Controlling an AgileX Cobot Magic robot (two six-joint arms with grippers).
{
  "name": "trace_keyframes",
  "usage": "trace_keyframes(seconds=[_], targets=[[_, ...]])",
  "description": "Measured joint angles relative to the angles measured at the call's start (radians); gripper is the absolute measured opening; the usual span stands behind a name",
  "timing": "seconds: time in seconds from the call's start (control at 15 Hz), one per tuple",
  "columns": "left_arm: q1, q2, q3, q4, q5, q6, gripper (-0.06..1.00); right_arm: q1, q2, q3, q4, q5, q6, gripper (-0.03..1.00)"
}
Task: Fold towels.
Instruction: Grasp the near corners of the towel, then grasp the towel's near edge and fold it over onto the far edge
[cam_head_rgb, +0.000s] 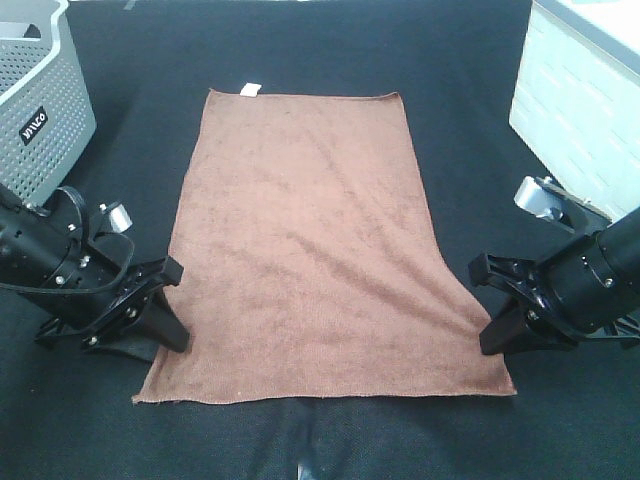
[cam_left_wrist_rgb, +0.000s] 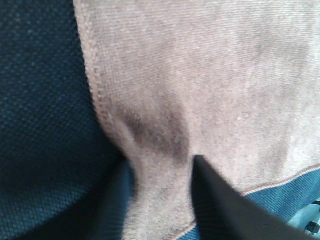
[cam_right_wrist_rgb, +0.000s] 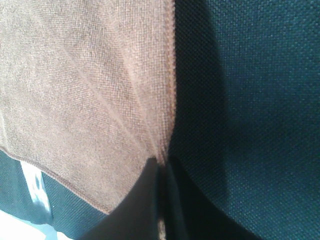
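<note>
The brown towel (cam_head_rgb: 310, 240) lies spread flat on the black table, its small white tag (cam_head_rgb: 250, 90) at the far short edge. My left gripper (cam_head_rgb: 170, 335) is at the towel's left long edge near the near-left corner. In the left wrist view the left gripper (cam_left_wrist_rgb: 162, 162) is shut on a puckered fold of the towel (cam_left_wrist_rgb: 210, 75). My right gripper (cam_head_rgb: 492, 335) is at the right long edge near the near-right corner. In the right wrist view the right gripper (cam_right_wrist_rgb: 161, 162) is shut on the towel's edge (cam_right_wrist_rgb: 85, 85), with creases radiating from the pinch.
A grey perforated basket (cam_head_rgb: 40, 90) stands at the far left, just beyond my left arm. A white bin (cam_head_rgb: 580, 110) stands at the far right, beyond my right arm. Black table surface (cam_head_rgb: 460, 60) surrounds the towel.
</note>
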Motion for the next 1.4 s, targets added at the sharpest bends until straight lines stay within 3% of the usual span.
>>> trace_keyframes(seconds=[0.2, 0.27, 0.47, 0.8, 0.87, 1.0, 1.2, 1.4], targets=[[-0.042, 0.015, -0.002, -0.007, -0.018, 0.014, 0.04, 0.000, 0.000, 0.000, 0.000, -0.009, -0.001, 0.00], [-0.059, 0.015, -0.004, -0.008, -0.028, 0.019, 0.00, 0.000, 0.000, 0.000, 0.000, -0.010, -0.001, 0.00], [-0.060, 0.000, -0.003, 0.039, -0.014, -0.005, 0.00, 0.000, 0.000, 0.000, -0.001, 0.016, -0.001, 0.00], [-0.069, -0.240, 0.106, 0.363, 0.002, -0.231, 0.00, 0.000, -0.004, 0.006, -0.007, 0.165, -0.001, 0.00], [-0.069, -0.240, 0.106, 0.363, 0.002, -0.231, 0.00, 0.000, -0.004, 0.006, -0.007, 0.165, -0.001, 0.00], [-0.069, -0.376, 0.234, 0.422, 0.004, -0.294, 0.00, 0.000, -0.064, 0.073, -0.009, 0.176, 0.005, 0.00], [-0.069, -0.519, 0.354, 0.428, 0.028, -0.331, 0.00, 0.000, -0.148, 0.166, -0.009, 0.186, 0.028, 0.00], [-0.069, -0.579, 0.373, 0.429, 0.005, -0.345, 0.00, 0.000, -0.188, 0.175, -0.011, 0.177, 0.029, 0.00]])
